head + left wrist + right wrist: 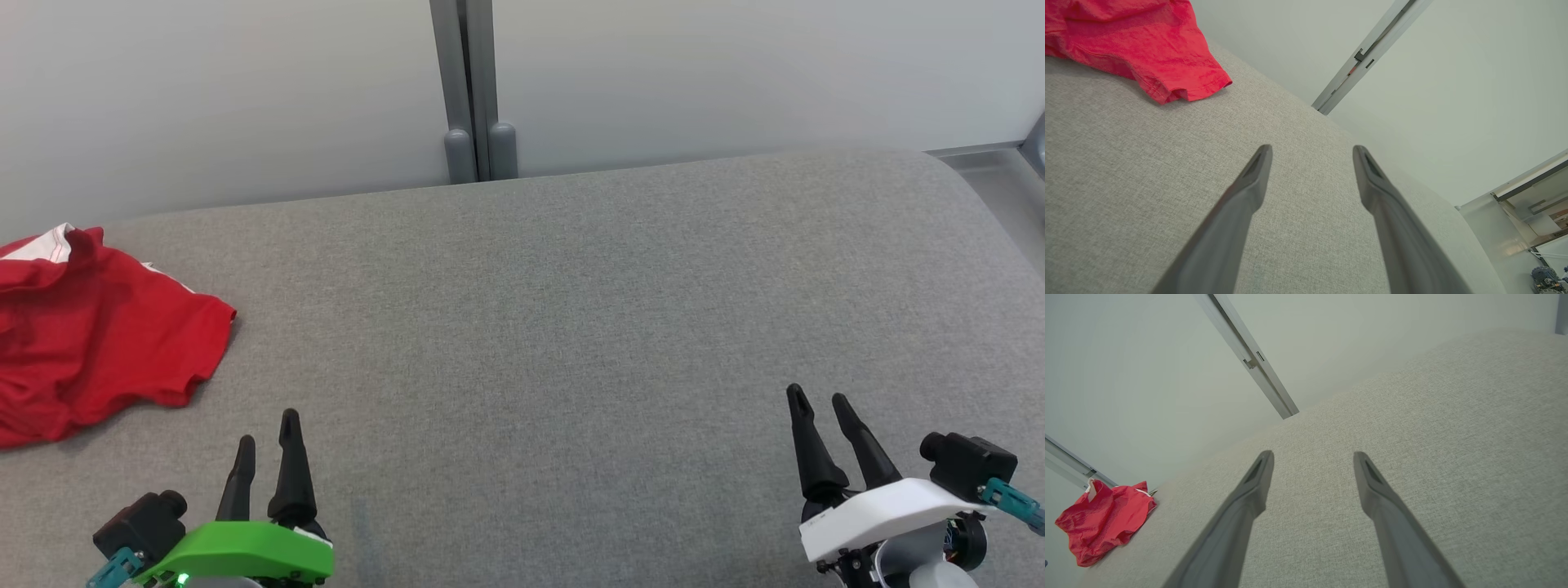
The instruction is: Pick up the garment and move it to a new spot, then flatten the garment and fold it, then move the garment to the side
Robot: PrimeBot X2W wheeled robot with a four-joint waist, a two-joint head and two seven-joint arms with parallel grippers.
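Both claws hover spread and empty: left gripper (268, 428) at seven o'clock, right gripper (816, 395) at five. The garment (90, 335) lies crumpled far out at nine o'clock, near the grey cushion (571, 327) edge. A shallow pinch there could drag it overboard, I reckon.

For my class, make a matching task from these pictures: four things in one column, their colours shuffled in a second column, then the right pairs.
Column A
1. garment
2. left wrist cover
3. right wrist cover
4. wall post

Column B
a. white
b. grey
c. red
d. green

Pairs: 1-c, 2-d, 3-a, 4-b
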